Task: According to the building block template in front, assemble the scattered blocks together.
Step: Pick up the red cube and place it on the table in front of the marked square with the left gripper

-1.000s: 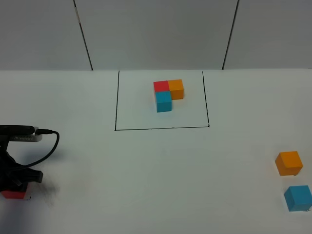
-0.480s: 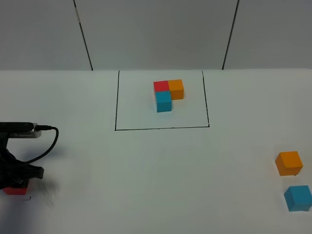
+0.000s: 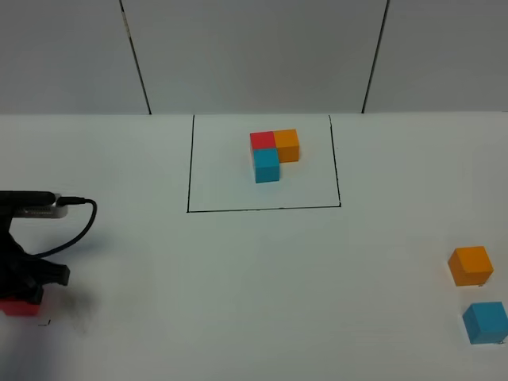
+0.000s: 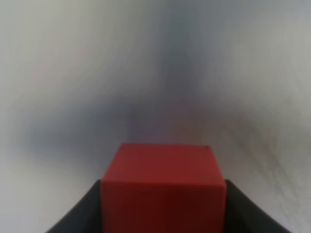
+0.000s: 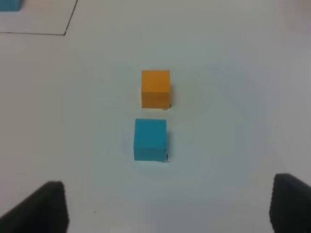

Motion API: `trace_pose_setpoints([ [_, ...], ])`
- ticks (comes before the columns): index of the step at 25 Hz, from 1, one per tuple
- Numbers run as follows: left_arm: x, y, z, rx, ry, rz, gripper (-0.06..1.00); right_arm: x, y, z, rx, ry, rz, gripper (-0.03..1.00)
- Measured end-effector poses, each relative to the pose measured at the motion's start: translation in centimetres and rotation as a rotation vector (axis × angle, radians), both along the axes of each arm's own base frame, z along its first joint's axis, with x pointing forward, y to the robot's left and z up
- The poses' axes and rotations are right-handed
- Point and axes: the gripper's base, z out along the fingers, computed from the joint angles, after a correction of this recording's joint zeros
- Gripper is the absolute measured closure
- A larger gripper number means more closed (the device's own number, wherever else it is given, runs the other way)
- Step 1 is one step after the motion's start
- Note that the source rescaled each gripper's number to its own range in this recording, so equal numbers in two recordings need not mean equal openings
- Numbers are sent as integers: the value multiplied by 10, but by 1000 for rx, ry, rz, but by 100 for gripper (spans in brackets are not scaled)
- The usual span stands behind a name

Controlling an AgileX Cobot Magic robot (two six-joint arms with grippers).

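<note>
1. The building block template (image 3: pixel 271 152) is a tight L of three small cubes: red at the back, orange touching its right side and light blue touching its front. It sits inside a black-outlined rectangle (image 3: pixel 262 209) drawn on the white table (image 3: pixel 254 286), toward the rectangle's far side.
2. The left gripper (image 3: pixel 24 295) is well to the left of the template and nearer the camera, at the edge of the exterior view. Its jaws are pinched on the red cube (image 4: pixel 164 187), one dark finger on each side.
3. The left wrist view is blurred around the red cube, which is lifted clear of the table.
4. A black cable (image 3: pixel 75 230) loops off the left arm on the side facing the template.
5. The orange cube (image 3: pixel 471 266) lies well to the right of the template and nearer the camera, outside the rectangle.
6. The light blue cube (image 3: pixel 485 321) lies just beyond the orange one, further from the template, with a narrow gap between them.
7. The right gripper (image 5: pixel 170 204) is held up off to the near side of these two cubes with its jaws spread wide and nothing between them. It does not show in the exterior view.
</note>
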Motion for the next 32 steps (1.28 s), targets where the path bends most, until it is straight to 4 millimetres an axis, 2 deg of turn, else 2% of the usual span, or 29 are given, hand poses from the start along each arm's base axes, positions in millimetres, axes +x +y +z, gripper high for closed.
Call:
trace_pose_setpoints([
  [9,28,-51,64,78,37,-476,94,0,0,0,0,0,0,26],
  [13,31,-69,87,119,67,-728,94,0,0,0,0,0,0,26],
  [15,32,-75,93,130,70,-800,94,0,0,0,0,1,0,26],
  [23,29,-91,95,99,67,-1079,94,0,0,0,0,1,0,26],
  [32,35,-96,96,139,-13,-1279,94,0,0,0,0,1,0,26],
])
